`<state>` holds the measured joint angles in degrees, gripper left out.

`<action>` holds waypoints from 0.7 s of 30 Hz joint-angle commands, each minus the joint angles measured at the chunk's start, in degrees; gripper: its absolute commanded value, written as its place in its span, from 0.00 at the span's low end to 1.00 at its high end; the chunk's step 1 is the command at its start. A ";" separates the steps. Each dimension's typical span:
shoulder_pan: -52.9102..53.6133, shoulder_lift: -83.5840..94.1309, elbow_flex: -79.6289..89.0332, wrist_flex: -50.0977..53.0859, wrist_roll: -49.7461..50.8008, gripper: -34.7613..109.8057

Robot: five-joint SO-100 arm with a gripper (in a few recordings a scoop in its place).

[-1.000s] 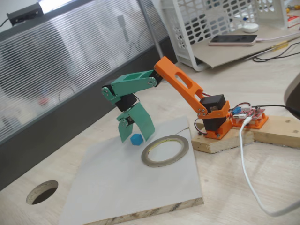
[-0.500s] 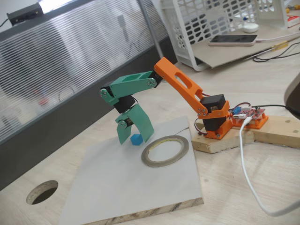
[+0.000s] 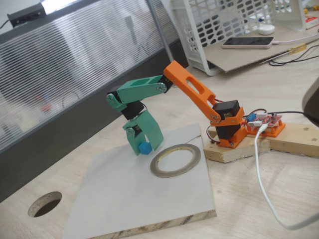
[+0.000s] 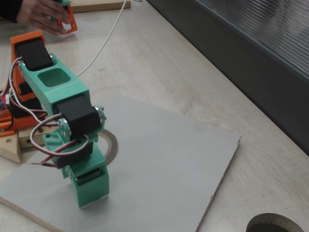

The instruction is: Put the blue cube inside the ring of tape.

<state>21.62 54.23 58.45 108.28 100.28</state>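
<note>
The tiny sky-blue cube [image 3: 145,148] rests on the grey board, just left of the ring of tape [image 3: 154,164]. That ring lies flat with its hollow centre open. My green gripper [image 3: 144,148] points down over the cube, and its two fingers are closing in on the cube's sides. In the other fixed view I see the back of the gripper [image 4: 90,189]; its body hides the cube, and an arc of the tape ring [image 4: 115,143] shows behind it.
The grey board [image 3: 139,199] lies on a wooden table with a round hole [image 3: 45,204] at the front left. My orange base stands on a wood block [image 3: 234,153] beside a red circuit board [image 3: 267,123] and a white cable [image 3: 259,169]. A white basket [image 3: 224,25] stands behind.
The gripper's left finger has swung in toward the cube, so the wide gap of a second ago is narrower. The cube and the tape ring stay where they were.
</note>
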 commanded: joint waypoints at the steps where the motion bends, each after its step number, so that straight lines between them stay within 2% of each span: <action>1: -0.53 2.37 -0.79 0.44 0.44 0.57; 9: -0.53 2.37 -0.79 -0.09 0.26 0.57; 16: -0.62 2.37 -0.79 -7.82 0.26 0.57; 21: -0.62 2.37 -0.79 -8.44 0.26 0.52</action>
<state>21.62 54.23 58.45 99.67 100.37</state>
